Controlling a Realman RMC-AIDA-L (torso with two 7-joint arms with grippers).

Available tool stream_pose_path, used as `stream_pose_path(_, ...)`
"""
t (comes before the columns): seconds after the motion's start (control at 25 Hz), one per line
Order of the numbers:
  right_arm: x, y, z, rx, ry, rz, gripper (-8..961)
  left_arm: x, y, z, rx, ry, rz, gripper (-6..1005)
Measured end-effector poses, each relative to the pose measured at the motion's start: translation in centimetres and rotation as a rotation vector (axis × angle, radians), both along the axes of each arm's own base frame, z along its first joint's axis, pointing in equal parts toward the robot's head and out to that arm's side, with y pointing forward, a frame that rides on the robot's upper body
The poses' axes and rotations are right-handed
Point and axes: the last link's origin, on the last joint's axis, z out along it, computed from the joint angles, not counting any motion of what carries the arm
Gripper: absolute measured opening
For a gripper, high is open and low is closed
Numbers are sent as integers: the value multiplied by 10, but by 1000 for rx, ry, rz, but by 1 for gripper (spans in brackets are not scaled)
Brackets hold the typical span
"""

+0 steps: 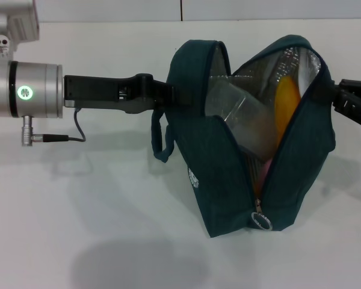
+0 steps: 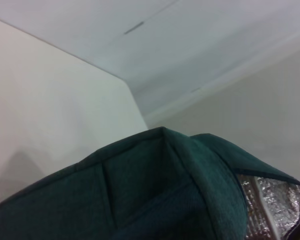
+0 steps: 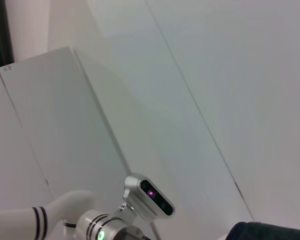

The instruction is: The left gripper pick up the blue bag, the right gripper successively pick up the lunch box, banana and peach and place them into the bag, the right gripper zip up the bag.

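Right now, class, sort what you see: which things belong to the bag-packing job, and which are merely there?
Part of the job:
- blue bag, standing open, zip undone
- zip pull low on its front
- lunch box inside
- yellow banana inside
- left gripper at the bag's side
- right gripper at the other side

Merely there:
- white table
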Motion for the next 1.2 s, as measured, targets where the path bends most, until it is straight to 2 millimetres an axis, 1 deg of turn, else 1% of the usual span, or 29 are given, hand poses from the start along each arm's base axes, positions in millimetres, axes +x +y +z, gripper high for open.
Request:
stream_pose_path(0.16,0,1,-4,11,-10,12,36,-4,-1,-1,5,15,1,50)
stream_pose_path(0.36,0,3,-13,-9,-6,0,36,-11,-6,-6,-1,39,3,50)
stream_pose_path(0.64,3,0,-13,-14,-3,2,36,-12,-10,-8,-23,32,3,50)
stream_pose_path(0.84,9,-8,-9,-2,14,1,163,-9,-12,-9,-37,21,-9,50)
stream_pose_path(1.04,17,-21,1,24,43,13,342,-8,-13,-9,-42,16,-13,50)
stream_pose_path(1.2,24,-32,4,53,44,31,468,-6,-15,-10,-60,3,-16,50)
